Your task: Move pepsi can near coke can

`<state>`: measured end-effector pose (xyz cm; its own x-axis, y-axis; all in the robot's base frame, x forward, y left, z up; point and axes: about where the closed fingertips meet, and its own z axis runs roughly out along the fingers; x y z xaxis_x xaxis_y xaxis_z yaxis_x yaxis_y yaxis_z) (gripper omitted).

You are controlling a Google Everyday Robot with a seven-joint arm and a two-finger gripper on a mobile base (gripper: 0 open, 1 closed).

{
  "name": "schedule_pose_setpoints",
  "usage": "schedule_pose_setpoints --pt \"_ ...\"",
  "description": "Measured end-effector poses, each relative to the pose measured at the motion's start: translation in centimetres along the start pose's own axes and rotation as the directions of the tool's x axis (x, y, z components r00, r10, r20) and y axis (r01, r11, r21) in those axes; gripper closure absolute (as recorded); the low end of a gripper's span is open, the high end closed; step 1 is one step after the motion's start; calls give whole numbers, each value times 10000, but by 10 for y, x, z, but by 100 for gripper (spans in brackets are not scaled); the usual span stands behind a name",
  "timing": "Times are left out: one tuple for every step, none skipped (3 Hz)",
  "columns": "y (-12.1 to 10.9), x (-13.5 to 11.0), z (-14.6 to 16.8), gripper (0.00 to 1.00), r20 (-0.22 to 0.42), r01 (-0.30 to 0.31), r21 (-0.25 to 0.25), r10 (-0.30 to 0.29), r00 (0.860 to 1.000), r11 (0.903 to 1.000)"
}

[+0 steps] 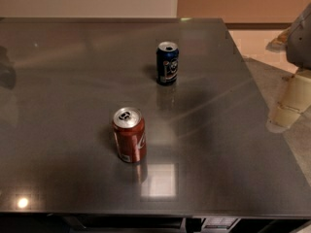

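The pepsi can point(167, 63), dark blue with a silver top, stands upright on the grey table point(73, 81), a little right of centre and towards the back. The coke can point(129, 135), red with a silver top and white script, stands upright nearer the front, left of and below the pepsi can. The two cans are well apart. My gripper point(284, 114) is at the right edge of the view, beyond the table's right edge, on a cream and grey arm point(300, 42). It is far from both cans and holds nothing.
The table's right edge runs diagonally from the back centre-right to the front right, with floor point(262, 42) beyond it. A wall runs behind the table's back edge. Bright light reflections lie on the tabletop near the front.
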<state>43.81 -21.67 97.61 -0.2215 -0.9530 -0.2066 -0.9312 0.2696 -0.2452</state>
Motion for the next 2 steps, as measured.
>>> schedule_pose_setpoints --pt "0 0 0 0 1 0 2 0 10000 10000" --pt "-5 -4 3 0 199 -45 -171 48 9998 9998"
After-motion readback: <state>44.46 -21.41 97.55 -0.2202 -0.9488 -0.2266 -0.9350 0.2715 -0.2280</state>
